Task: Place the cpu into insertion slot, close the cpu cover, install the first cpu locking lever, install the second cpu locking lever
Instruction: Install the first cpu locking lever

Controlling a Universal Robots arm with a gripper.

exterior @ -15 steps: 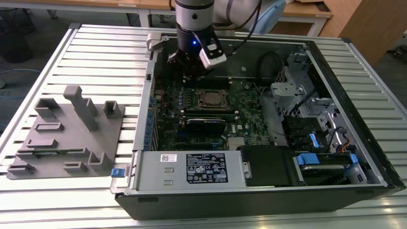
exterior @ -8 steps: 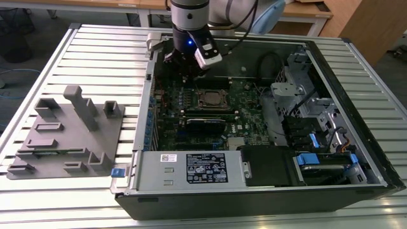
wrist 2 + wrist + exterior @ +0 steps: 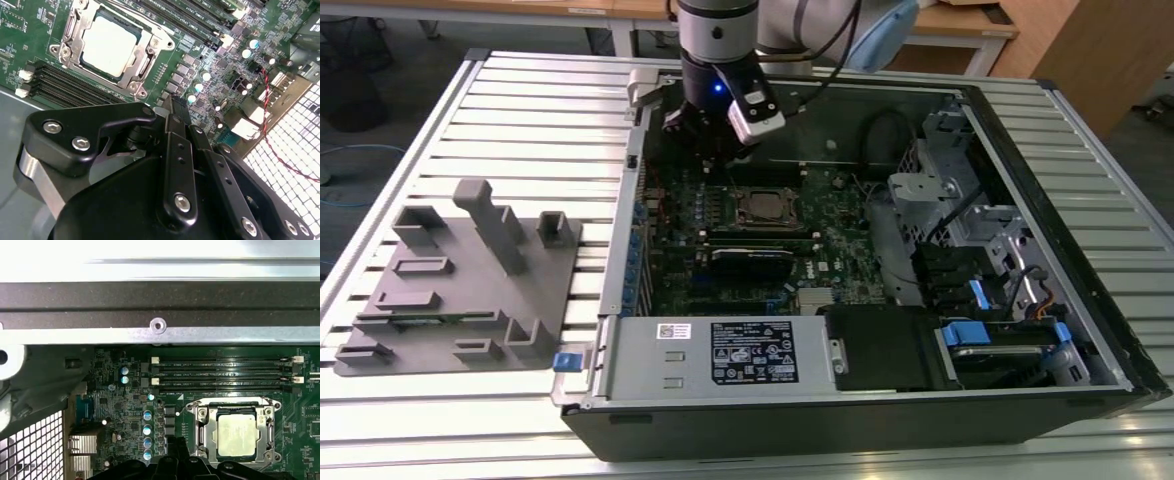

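Silver-grey cpu (image 3: pixel 110 45) is seated in the insertion slot (image 3: pixel 235 411), with the cpu cover (image 3: pixel 141 59) laid flat over its edges, judged to clamp it. Gripper (image 3: pixel 173 107) is held above the board (image 3: pixel 30 30), just far-left of the slot in the exterior view, jaws pressed together, nothing gripped.

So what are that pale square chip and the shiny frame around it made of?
The cpu looks like dull, matte silver-grey metal on top, with soft, diffuse glare. The cpu cover around it looks like bright stamped steel, probably plated: sharp glints on thin edges.
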